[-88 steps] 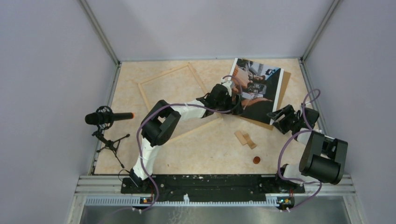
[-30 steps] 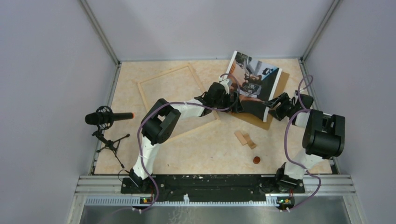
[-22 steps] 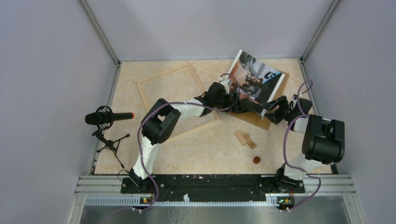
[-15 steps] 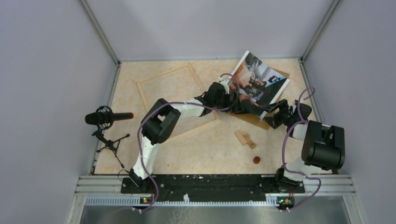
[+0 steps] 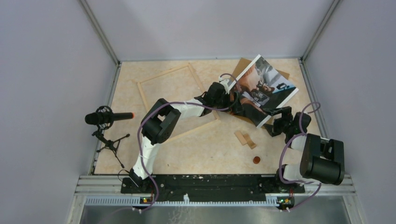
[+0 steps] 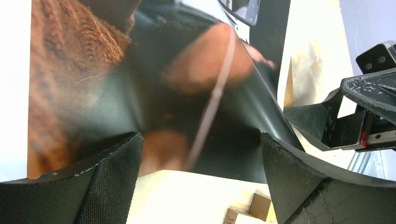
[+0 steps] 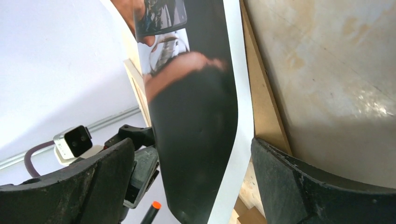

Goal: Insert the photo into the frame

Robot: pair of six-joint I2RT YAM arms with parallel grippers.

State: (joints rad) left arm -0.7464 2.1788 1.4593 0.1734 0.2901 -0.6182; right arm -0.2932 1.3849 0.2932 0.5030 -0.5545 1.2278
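While it lies tilted by the table's (image 5: 196, 154) far right corner, the photo (image 5: 268, 88) shows a glossy black-and-brown scene with a white border, its thin sheet bowing up off the flat brown board (image 5: 242, 65) beneath. Left gripper (image 5: 240, 106) sits at its near left edge, right gripper (image 5: 275, 122) at its near corner, both with textured black fingers (image 6: 112, 172) spread wide. Thin pale wooden frame (image 5: 163, 74) lies flat toward the far left; 2 small wooden blocks (image 5: 244, 138) sit nearer the front edge.
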